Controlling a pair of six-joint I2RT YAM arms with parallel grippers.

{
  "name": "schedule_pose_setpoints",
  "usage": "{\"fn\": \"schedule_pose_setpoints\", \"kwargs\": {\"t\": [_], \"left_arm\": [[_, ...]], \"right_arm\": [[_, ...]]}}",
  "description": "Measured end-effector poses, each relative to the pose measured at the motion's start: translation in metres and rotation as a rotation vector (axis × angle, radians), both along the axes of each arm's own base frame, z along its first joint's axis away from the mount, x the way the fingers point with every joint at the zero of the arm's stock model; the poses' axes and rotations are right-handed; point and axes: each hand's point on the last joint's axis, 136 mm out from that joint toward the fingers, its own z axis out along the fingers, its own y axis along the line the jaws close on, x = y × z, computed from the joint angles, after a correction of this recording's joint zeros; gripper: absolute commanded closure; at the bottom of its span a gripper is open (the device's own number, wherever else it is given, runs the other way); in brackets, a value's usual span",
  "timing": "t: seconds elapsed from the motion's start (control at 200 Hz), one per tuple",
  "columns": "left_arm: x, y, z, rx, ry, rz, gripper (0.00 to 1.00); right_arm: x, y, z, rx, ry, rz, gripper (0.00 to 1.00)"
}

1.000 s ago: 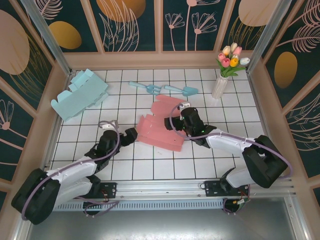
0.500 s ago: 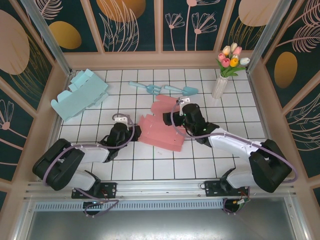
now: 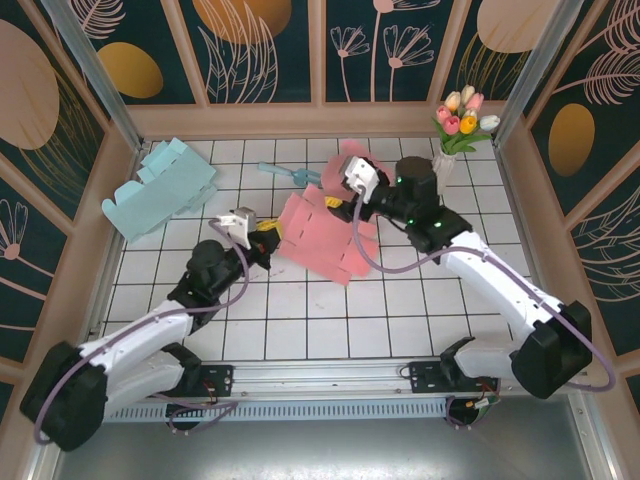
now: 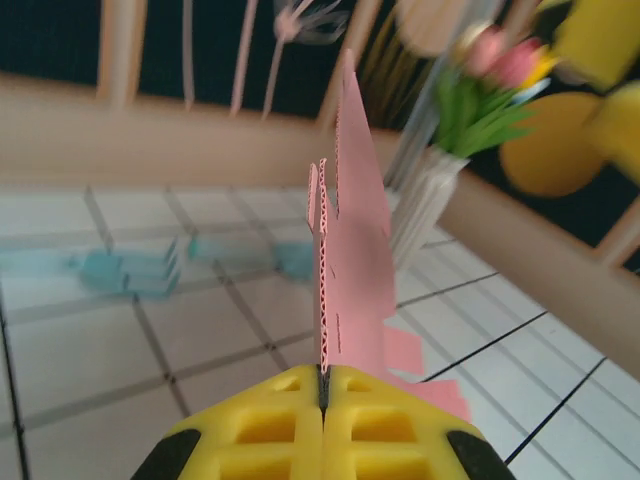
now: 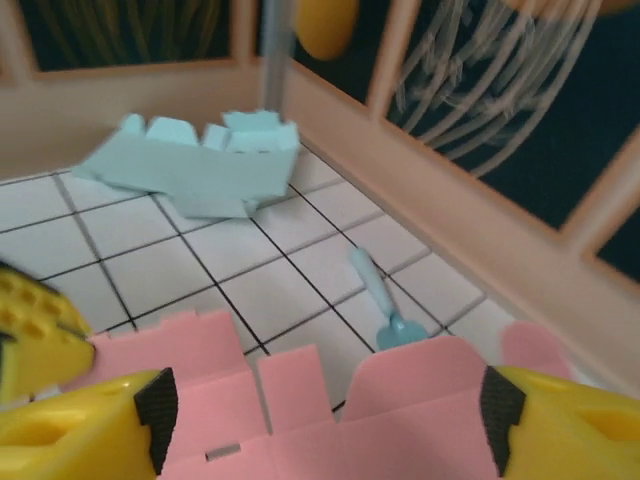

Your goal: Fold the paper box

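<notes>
Evidently unprinted, the pink paper box [image 3: 322,234] is clamped by left gripper [image 3: 262,237] jaws.

Pink paper box [image 5: 330,420]: lower part cut off by the right wrist frame edge. Tulip vase [image 4: 430,195]: blurred in left wrist view. Right gripper [image 3: 345,185]: fingertips hidden by its camera housing overhead.

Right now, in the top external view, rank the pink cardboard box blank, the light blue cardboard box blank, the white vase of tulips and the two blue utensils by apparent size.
1. Light blue cardboard box blank and pink cardboard box blank: too alike to rank, and the pink one is lifted toward the camera.
2. White vase of tulips.
3. Two blue utensils.
</notes>
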Motion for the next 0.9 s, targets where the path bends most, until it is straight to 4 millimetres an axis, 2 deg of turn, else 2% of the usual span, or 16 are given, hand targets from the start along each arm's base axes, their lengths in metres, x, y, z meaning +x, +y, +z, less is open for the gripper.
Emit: {"fn": "schedule_pose_setpoints", "kwargs": {"t": [0.105, 0.24, 0.375, 0.51, 0.605, 0.786, 0.901], "left_arm": [[-0.008, -0.004, 0.032, 0.047, -0.123, -0.043, 1.00], [-0.008, -0.009, 0.047, 0.136, -0.194, -0.062, 1.00], [-0.002, -0.013, 0.043, 0.223, -0.208, -0.067, 1.00], [0.003, -0.017, 0.034, 0.286, -0.196, -0.079, 1.00], [0.004, -0.017, 0.031, 0.310, -0.192, -0.084, 1.00], [0.002, -0.022, 0.027, 0.335, -0.191, -0.117, 1.00], [0.002, -0.026, 0.022, 0.354, -0.184, -0.135, 1.00]], "right_arm": [[-0.007, -0.006, 0.008, -0.098, -0.101, 0.130, 0.31], [-0.015, 0.004, 0.021, -0.194, -0.204, 0.245, 0.31], [-0.020, 0.012, 0.020, -0.260, -0.244, 0.303, 0.32], [-0.018, 0.023, 0.015, -0.315, -0.243, 0.336, 0.35], [-0.015, 0.036, 0.003, -0.355, -0.227, 0.362, 0.38], [-0.013, 0.049, -0.031, -0.418, -0.163, 0.402, 0.41], [-0.009, 0.055, -0.037, -0.444, -0.149, 0.414, 0.47]]}}
